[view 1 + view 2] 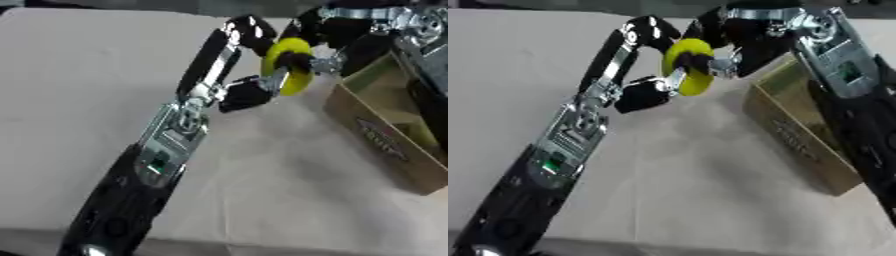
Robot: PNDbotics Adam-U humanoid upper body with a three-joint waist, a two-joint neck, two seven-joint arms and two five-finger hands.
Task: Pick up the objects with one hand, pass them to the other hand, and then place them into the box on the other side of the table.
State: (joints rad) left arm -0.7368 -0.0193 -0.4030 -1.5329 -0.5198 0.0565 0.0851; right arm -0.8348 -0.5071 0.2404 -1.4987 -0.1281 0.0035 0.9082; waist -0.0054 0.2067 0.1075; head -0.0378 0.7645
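A yellow fruit [289, 47] hangs in the air above the middle of the table, just left of the cardboard box [385, 145]. My left hand [214, 60] reaches up from the lower left; its fingers curl over the fruit's left side and its thumb sits below it. My right hand [750, 40] comes in from the upper right, and a dark finger presses on the fruit's front. Both hands hold the fruit at once. The box stands open at the right edge, and my right forearm hides part of it.
A pale cloth covers the table [79, 100]. My left forearm [149, 170] lies diagonally across the lower left. The box's inside shows a greenish floor [385, 87].
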